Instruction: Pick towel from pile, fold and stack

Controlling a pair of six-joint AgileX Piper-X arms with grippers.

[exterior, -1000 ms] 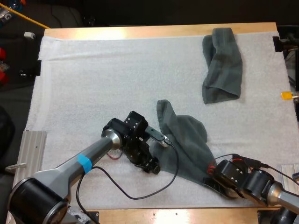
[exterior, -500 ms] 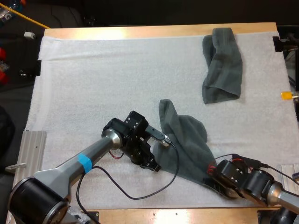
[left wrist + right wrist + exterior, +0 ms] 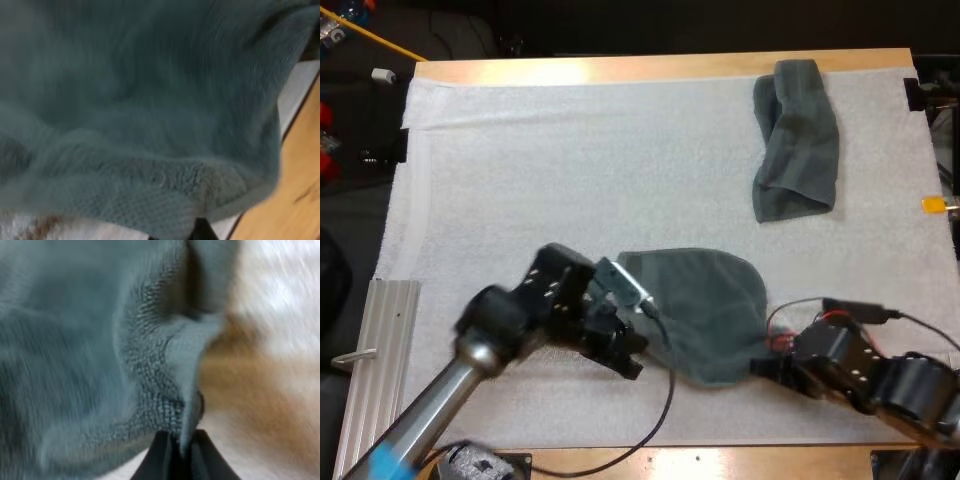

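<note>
A dark grey-green towel (image 3: 705,310) hangs near the mat's front, stretched between my two grippers. My left gripper (image 3: 636,362) is at the towel's left edge, shut on its hem. In the left wrist view the towel (image 3: 150,100) hangs close over the gripper (image 3: 200,231), its woven hem right at the dark fingertips. My right gripper (image 3: 766,365) is at the towel's lower right corner. In the right wrist view that gripper (image 3: 179,452) is shut on a thin fold of the towel's edge (image 3: 187,365).
A second crumpled towel (image 3: 795,140) lies at the mat's far right. A ribbed metal rail (image 3: 375,340) runs along the table's left side. The wooden table edge (image 3: 300,175) shows just past the held towel.
My left gripper shut on the towel's edge and the arm lifted. The towel's upright flap came down and the cloth widened. The right arm lifted too.
</note>
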